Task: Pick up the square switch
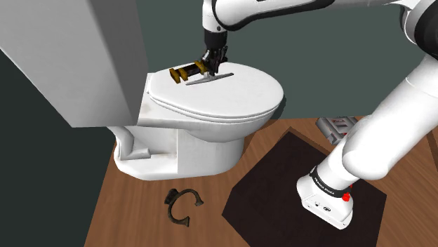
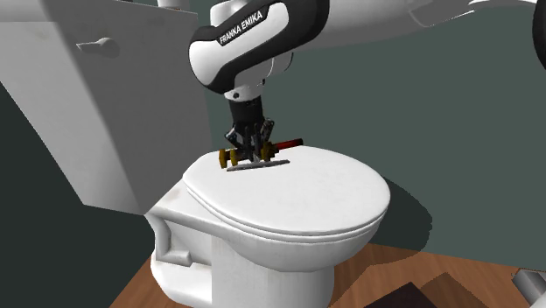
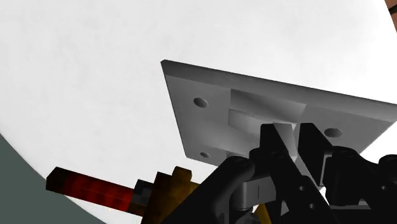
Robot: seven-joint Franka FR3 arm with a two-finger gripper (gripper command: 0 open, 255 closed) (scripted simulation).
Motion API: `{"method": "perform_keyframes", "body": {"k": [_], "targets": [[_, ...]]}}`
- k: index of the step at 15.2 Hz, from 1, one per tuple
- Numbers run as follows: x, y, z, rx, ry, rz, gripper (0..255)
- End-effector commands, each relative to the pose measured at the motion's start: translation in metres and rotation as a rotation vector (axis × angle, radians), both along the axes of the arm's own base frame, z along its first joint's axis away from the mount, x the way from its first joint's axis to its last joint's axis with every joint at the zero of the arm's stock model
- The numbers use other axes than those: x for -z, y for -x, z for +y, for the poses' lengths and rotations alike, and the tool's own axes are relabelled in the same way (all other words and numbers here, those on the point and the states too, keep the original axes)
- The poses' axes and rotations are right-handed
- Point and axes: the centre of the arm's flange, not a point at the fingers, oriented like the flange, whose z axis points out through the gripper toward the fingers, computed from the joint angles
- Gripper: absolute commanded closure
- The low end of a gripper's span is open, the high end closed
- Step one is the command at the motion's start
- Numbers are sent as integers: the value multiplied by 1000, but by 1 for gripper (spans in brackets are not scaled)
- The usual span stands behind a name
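square switch (image 3: pixel 210 121), a grey plate, sits on the white toilet lid (image 1: pixel 231 98) beside a red-handled tool (image 3: pixel 89 189); the black gripper (image 3: pixel 294 132) has its jaws clenched on the switch's raised rocker.

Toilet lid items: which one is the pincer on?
The grey square switch: the pincer clasps its raised centre piece. The red-and-yellow stick-shaped thing lies beside it on the toilet lid, outside the grip.

There is one toilet (image 1: pixel 182 151), one grey switch (image 1: pixel 210 79) and one red-handled tool (image 3: pixel 89 189). There is also one dark mat (image 1: pixel 281 175) and one curved bracket (image 1: pixel 171 203).
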Motion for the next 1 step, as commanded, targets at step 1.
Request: {"method": "perform_keyframes", "body": {"k": [1], "targets": [[-4, 0, 0, 0, 0, 0, 255]]}}
